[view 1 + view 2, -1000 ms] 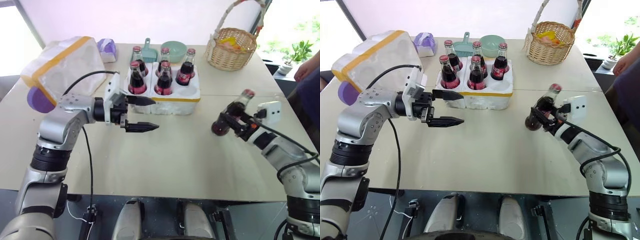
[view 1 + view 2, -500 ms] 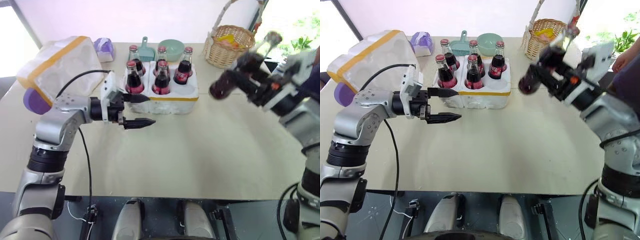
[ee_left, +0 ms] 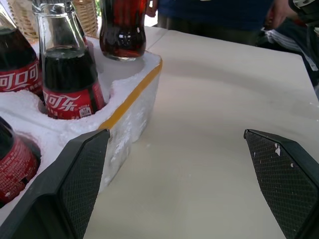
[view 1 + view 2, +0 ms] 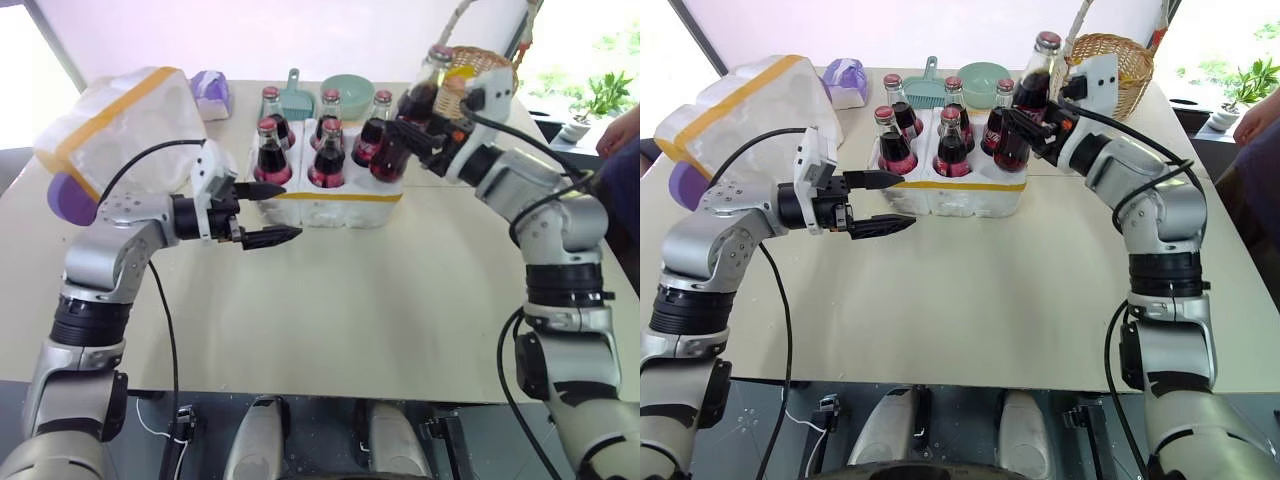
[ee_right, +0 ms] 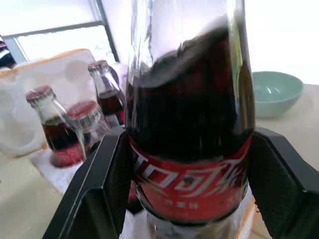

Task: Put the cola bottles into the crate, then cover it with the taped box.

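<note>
The right gripper (image 4: 1032, 128) was clamped on the sixth bottle (image 4: 1025, 115), held tilted just above the crate (image 4: 970, 195) at its near right corner, where the one empty hole seemed to lie. The left gripper (image 4: 883, 201), fingers apart and holding nothing, hovered just beside the crate's near left corner. Five bottles (image 4: 950, 140) already stood in the crate near the table's (image 4: 1020, 300) far edge; left, by my reading, were seating this last one and covering the crate with the box (image 4: 745, 105), which lay at the far left corner.
</note>
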Action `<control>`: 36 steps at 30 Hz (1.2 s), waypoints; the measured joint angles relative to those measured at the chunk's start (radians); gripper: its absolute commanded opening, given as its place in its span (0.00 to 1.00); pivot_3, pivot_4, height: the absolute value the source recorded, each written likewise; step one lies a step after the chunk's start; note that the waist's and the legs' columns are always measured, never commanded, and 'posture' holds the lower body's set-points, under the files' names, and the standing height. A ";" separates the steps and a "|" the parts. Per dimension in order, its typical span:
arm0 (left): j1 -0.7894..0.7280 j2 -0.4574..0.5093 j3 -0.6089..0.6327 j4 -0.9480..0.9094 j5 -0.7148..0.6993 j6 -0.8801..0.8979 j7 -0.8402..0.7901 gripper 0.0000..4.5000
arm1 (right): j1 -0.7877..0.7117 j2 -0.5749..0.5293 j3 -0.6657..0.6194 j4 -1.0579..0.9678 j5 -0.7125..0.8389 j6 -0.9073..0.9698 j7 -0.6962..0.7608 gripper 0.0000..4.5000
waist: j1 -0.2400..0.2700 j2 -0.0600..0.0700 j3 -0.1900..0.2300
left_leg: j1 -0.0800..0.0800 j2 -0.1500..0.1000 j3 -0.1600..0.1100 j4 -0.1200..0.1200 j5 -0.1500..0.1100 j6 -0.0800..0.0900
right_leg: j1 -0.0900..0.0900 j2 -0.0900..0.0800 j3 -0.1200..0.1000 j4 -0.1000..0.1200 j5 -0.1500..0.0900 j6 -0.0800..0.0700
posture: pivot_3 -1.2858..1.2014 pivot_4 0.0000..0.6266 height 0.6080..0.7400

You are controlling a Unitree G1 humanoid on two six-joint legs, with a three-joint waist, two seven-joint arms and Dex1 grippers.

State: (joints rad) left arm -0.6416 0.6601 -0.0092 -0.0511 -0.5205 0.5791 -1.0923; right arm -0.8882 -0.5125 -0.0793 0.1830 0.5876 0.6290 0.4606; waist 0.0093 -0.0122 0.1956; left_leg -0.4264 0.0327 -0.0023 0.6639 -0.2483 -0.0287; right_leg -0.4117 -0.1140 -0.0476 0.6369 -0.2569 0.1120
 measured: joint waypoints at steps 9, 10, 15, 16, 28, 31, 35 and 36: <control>0.025 0.013 0.027 -0.029 -0.003 0.005 0.032 1.00 | -0.026 0.059 0.018 0.080 -0.102 -0.073 0.066 0.59 | -0.021 0.000 0.000 | 0.005 0.000 0.000 0.000 0.000 0.000 | 0.002 0.000 0.001 0.006 0.000 0.000 | 0.52 0.24 1.00; 0.027 0.014 0.028 -0.032 -0.004 0.005 0.033 1.00 | -0.025 0.063 0.017 0.078 -0.105 -0.071 0.069 0.59 | -0.022 0.000 0.000 | 0.006 0.000 0.000 0.000 0.000 0.000 | 0.003 0.000 0.001 0.006 0.000 0.000 | 0.52 0.24 1.00; 0.034 0.017 0.030 -0.031 -0.004 0.005 0.051 1.00 | -0.011 0.074 0.010 0.035 -0.105 -0.044 0.076 0.59 | -0.024 0.000 0.000 | 0.006 0.000 0.000 0.000 0.000 0.000 | 0.002 0.000 0.001 0.008 0.000 0.000 | 0.52 0.24 1.00; 0.034 0.017 0.030 -0.031 -0.004 0.005 0.053 1.00 | -0.005 0.079 0.011 0.027 -0.104 -0.032 0.079 0.59 | -0.024 0.000 0.000 | 0.006 0.000 0.000 0.000 0.000 0.000 | 0.002 0.000 0.001 0.008 0.000 0.000 | 0.52 0.24 1.00; 0.015 0.013 0.030 -0.001 0.000 -0.002 0.053 1.00 | 0.037 0.107 0.092 0.092 -0.217 -0.027 0.083 0.59 | -0.020 0.000 0.000 | 0.002 0.000 0.000 0.000 0.000 0.000 | -0.002 0.000 0.002 0.009 0.000 0.000 | 0.52 0.24 1.00; 0.015 0.013 0.030 0.009 0.006 -0.005 0.053 1.00 | 0.037 0.107 0.108 0.118 -0.243 -0.039 0.090 0.87 | -0.017 0.000 0.000 | 0.002 0.000 0.000 0.000 0.000 0.000 | -0.002 0.000 0.002 0.009 0.000 0.000 | 0.52 0.24 1.00; 0.014 0.015 0.030 0.012 0.016 -0.008 0.053 1.00 | 0.051 0.105 0.104 0.078 -0.238 -0.013 0.108 0.99 | -0.016 0.000 0.000 | 0.002 0.000 0.000 0.001 0.000 -0.001 | -0.001 0.000 0.002 0.009 0.000 0.000 | 0.52 0.24 1.00; 0.014 0.021 0.030 0.014 0.020 -0.008 0.053 1.00 | 0.069 0.095 0.098 0.044 -0.230 0.006 0.111 0.99 | -0.014 0.000 0.000 | 0.002 0.000 0.000 0.001 0.000 -0.001 | -0.002 0.000 0.002 0.009 0.000 0.000 | 0.52 0.24 1.00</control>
State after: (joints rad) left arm -0.6272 0.6809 0.0206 -0.0374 -0.5003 0.5707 -1.0391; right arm -0.8196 -0.4171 0.0192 0.2270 0.3574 0.6348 0.5719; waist -0.0049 -0.0122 0.1956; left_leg -0.4245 0.0324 -0.0023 0.6650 -0.2480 -0.0294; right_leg -0.4132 -0.1142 -0.0456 0.6454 -0.2573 0.1117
